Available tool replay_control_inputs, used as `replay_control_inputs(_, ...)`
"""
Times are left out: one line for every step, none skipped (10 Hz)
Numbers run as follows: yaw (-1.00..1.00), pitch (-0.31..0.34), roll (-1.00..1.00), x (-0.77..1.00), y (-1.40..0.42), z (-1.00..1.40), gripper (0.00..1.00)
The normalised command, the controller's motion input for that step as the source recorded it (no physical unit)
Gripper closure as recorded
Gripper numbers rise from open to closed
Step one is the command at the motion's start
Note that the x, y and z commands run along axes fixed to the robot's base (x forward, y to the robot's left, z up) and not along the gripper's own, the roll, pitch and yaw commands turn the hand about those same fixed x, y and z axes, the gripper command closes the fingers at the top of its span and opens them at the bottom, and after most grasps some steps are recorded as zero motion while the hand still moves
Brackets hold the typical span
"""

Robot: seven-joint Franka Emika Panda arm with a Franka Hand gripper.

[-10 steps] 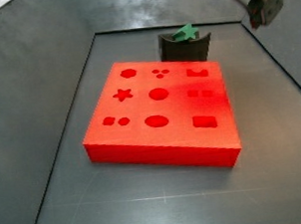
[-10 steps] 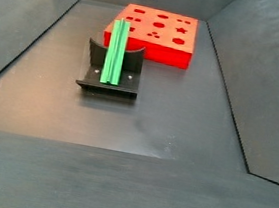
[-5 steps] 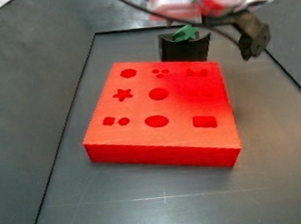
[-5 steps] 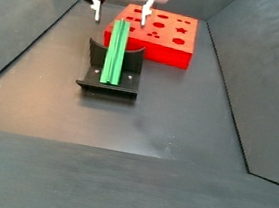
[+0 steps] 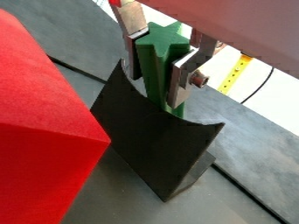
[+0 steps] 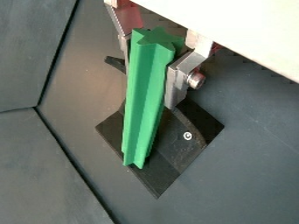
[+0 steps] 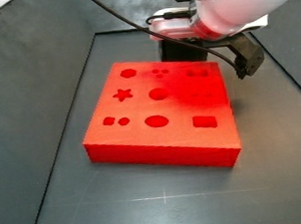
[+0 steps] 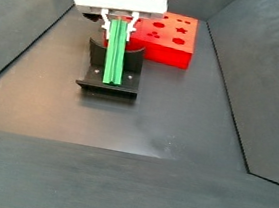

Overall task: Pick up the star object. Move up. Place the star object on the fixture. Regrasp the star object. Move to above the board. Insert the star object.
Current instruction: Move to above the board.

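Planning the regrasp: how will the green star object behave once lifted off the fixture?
The star object looks stiff. Its ridges probably stop rolling. The gripper straddles its upper end above the fixture, so it may pivot.

One star object [image 8: 116,48], one fixture [image 8: 108,82], one board [image 7: 162,111] and one claw [image 8: 119,17] over the fixture.

Star object [image 8: 116,49] wholly hidden behind arm [image 7: 236,1] in a side view; fixture [image 7: 179,50] partly hidden there too. Gripper [image 5: 160,54] around star's upper end, fingertips visible in both wrist views. Contact between pads and star impossible to tell. Board [image 5: 35,131] cropped in a wrist view, holes unseen.
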Motion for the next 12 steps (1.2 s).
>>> replay_control_inputs(0.02, 0.000, 0.14, 0.07, 0.01, 1.00, 1.00)
replay_control_inputs(0.02, 0.000, 0.13, 0.07, 0.00, 1.00, 1.00)
replay_control_inputs(0.01, 0.007, 0.10, 0.06, 0.00, 1.00, 1.00)
replay_control_inputs(0.00, 0.018, 0.06, 0.06, 0.00, 1.00, 1.00)
replay_control_inputs(-0.01, 0.025, 0.04, 0.05, 0.00, 1.00, 1.00)
replay_control_inputs(-0.01, 0.038, 0.01, 0.05, 0.00, 1.00, 1.00)
replay_control_inputs(0.00, 0.050, -0.02, 0.04, 0.00, 1.00, 1.00)
replay_control_inputs(0.01, 0.063, -0.02, 0.03, 0.00, 1.00, 1.00)
replay_control_inputs(0.01, 0.066, -0.03, 0.03, 0.00, 1.00, 1.00)
replay_control_inputs(0.02, 0.080, -0.04, 0.02, 0.00, 1.00, 1.00)
replay_control_inputs(0.03, 0.084, -0.04, 0.02, -0.01, 1.00, 1.00)
replay_control_inputs(0.04, 0.092, -0.04, 0.02, -0.01, 1.00, 1.00)
